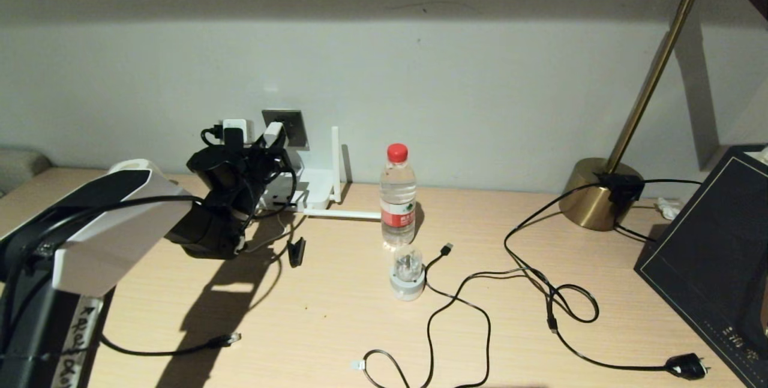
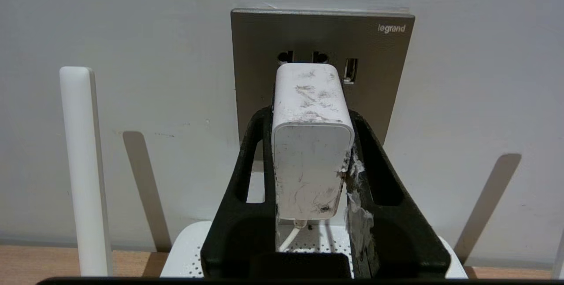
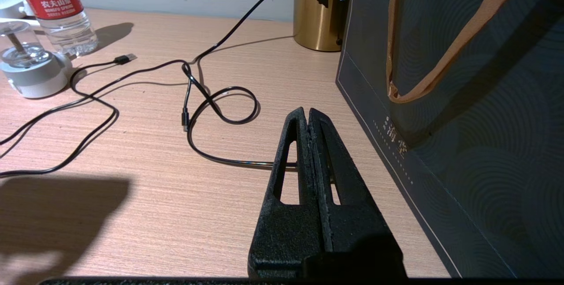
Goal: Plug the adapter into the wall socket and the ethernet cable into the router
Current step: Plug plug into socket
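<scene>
White adapter (image 2: 310, 144) pinched in left gripper (image 2: 308, 117), one grey wall socket (image 2: 379, 69)

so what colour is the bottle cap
Red; the bottle cap shows best in the head view.

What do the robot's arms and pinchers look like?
The left arm has a white shell over black parts, black cables alongside, and a handwritten label lower down. Each end effector, left and right, has two black tapered fingers with cut-out slots. The left fingers carry smeared white residue.
</scene>
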Robot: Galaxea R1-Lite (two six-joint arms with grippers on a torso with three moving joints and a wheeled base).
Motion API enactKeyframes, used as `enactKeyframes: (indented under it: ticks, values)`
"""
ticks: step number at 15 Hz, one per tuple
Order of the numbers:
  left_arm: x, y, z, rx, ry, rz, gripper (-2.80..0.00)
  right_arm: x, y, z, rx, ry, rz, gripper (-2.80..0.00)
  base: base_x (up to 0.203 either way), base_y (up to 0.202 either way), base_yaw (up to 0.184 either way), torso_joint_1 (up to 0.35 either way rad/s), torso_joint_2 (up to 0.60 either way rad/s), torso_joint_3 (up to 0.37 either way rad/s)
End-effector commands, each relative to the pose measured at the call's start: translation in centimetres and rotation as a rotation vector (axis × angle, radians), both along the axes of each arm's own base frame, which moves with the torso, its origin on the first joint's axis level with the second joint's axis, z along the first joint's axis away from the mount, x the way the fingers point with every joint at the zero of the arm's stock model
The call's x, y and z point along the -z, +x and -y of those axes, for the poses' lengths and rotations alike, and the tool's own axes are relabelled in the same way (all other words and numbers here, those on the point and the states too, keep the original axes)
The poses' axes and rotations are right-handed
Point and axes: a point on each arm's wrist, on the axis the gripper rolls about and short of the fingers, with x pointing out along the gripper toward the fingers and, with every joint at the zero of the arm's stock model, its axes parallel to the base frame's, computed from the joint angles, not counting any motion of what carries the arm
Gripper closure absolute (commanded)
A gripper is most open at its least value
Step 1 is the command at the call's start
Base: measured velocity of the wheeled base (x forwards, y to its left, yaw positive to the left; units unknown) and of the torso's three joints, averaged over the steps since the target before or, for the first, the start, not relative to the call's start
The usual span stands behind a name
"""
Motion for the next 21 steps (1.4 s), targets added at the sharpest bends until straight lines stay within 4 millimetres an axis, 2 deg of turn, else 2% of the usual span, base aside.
enactKeyframes:
  ticks: [1,14,21]
  values:
    - [0.16,0.02,0.08,0.001,0.0,0.002,0.0,0.93,0.28,0.0,0.0,-0.001,-0.035,0.0,0.0,0.0,0.0,0.0,0.0,0.0]
    - [-0.67,-0.1,0.15,0.003,-0.003,0.027,0.0,0.93,0.28,0.0,0.0,0.0,-0.035,0.0,0.0,0.0,0.0,0.0,0.0,0.0]
    - [-0.47,-0.05,0.15,0.002,-0.003,0.023,0.0,0.93,0.28,0.0,0.0,0.0,-0.035,0.0,0.0,0.0,0.0,0.0,0.0,0.0]
